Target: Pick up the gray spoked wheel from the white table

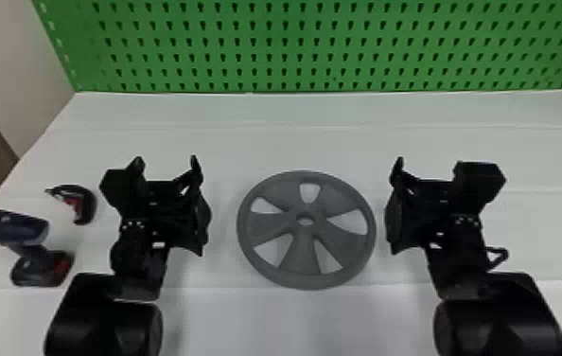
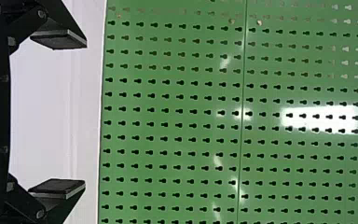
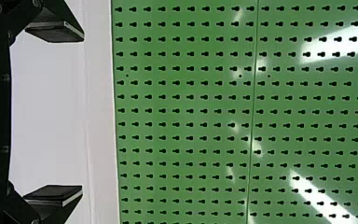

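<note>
No legible txt, labels, brands, nos. or signs in any view.

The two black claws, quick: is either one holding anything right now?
Left claw: open, holding nothing.
Right claw: open, holding nothing.
</note>
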Controlling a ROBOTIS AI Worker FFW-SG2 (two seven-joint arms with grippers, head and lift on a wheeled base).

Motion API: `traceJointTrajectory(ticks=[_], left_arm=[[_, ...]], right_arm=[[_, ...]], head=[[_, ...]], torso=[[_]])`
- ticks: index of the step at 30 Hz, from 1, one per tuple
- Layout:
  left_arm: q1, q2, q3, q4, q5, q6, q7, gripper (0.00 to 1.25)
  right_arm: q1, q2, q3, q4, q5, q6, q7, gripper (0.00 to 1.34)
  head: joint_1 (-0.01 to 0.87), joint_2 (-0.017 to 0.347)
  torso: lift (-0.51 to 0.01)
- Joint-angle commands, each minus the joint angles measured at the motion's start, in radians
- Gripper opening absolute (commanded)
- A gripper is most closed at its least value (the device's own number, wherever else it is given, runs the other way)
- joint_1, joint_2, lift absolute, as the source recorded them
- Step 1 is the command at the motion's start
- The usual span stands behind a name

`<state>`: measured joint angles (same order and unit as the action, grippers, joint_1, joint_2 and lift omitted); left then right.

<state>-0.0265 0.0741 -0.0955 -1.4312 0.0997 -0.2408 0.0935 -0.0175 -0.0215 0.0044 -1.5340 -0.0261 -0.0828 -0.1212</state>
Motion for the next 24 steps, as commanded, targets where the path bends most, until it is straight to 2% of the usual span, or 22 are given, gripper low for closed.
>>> traceJointTrajectory(ticks=[1, 24], left_arm=[[0.0, 0.001, 0.0, 0.0, 0.0, 0.0, 0.0, 1.03], [-0.001, -0.001, 0.003, 0.0, 0.0, 0.0, 0.0, 1.03]], right_arm=[[-0.001, 0.0, 0.002, 0.0, 0.0, 0.0, 0.0, 1.19], [-0.004, 0.0, 0.002, 0.0, -0.002, 0.002, 0.0, 1.19]], head=[[0.77, 0.044], [0.77, 0.044]], torso=[[-0.098], [-0.098]])
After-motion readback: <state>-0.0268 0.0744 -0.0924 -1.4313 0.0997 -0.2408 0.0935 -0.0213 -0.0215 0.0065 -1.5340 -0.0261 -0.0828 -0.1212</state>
